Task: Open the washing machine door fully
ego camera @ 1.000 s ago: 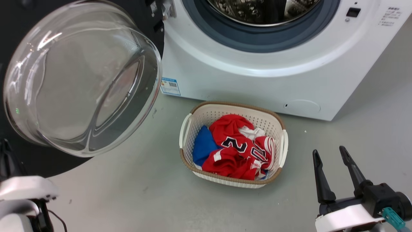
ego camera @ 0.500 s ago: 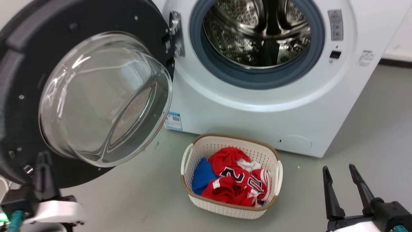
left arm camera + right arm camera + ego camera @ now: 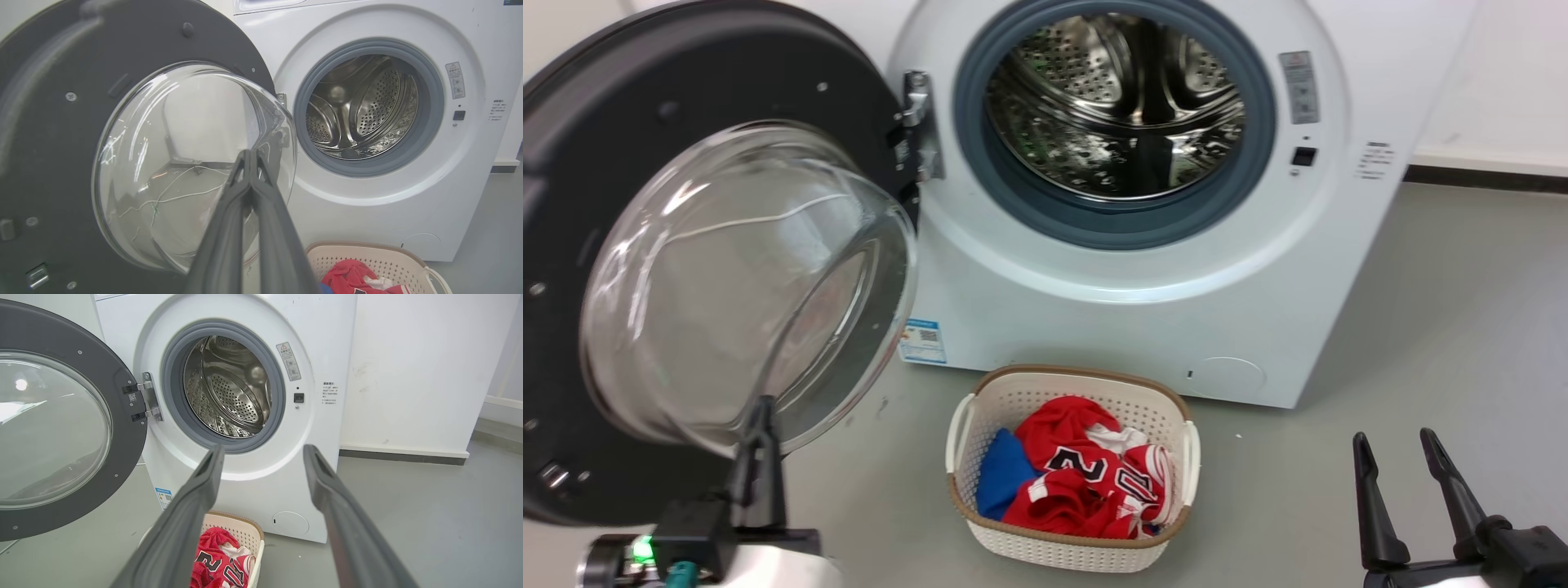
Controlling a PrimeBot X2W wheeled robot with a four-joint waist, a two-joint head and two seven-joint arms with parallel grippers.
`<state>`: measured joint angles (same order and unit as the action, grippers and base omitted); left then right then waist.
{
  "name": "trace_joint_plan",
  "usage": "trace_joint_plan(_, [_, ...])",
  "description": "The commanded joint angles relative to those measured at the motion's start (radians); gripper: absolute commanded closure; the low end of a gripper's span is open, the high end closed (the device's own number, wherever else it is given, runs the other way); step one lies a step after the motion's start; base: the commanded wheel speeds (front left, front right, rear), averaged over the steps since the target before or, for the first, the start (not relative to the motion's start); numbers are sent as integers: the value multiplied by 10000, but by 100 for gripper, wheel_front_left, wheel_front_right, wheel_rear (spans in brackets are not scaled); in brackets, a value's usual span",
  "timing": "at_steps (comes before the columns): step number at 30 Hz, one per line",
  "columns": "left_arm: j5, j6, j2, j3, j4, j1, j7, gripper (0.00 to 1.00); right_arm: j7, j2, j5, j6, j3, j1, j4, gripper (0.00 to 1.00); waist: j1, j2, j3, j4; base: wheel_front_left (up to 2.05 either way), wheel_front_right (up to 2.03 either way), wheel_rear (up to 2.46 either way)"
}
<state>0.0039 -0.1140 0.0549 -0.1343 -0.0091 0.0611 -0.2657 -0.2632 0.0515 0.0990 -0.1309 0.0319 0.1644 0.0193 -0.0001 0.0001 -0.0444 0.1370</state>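
A white lattice basket (image 3: 1062, 557) with a brown rim sits on the grey floor (image 3: 1421, 327). Inside it, a crumpled red jersey (image 3: 1086, 490) with dark numerals fills the right, a blue cloth (image 3: 1001, 478) lies at its left, and some white fabric (image 3: 1112, 439) shows at the far side. Far right, a white wall (image 3: 1503, 73) meets a dark skirting strip (image 3: 1486, 178).

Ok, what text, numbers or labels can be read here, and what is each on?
"2" and what looks like "0": dark numerals on the red jersey in the laundry basket.
Blue sticker, low on the washing machine front: too small to read.
Grey warning label with a triangle sign, beside the drum: too small.
Small print right of it: blurred.
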Motion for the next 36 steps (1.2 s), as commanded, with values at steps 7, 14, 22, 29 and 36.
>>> trace_joint_plan(7, [-306, 116, -40, 703, 194, 342, 23, 100, -21, -27, -9, 2, 96, 5, -25, 0, 1, -1, -15, -840, 0, 0, 0])
trace_joint_plan(14, [-466, 307, -47, 923, 426, 415, 23, 100, -21, -27, 68, 2, 57, 82, -39, 0, 1, -1, 104, -1416, 0, 0, 0])
trace_joint_plan(22, [-500, 441, -50, 988, 758, 376, 23, 0, -21, -27, 142, 2, 30, 150, 10, 0, 1, -1, 267, -1640, 0, 0, 0])
trace_joint_plan(29, [-677, 505, -50, 1012, 1115, 290, 23, 0, -21, -27, 168, 2, -32, 105, -16, 0, 1, -1, 359, -1704, 0, 0, 0])
trace_joint_plan(36, [-763, 507, -51, 1045, 1238, 247, 23, 0, -21, -27, 218, 2, -5, 132, -65, 0, 1, -1, 368, -1664, 0, 0, 0])
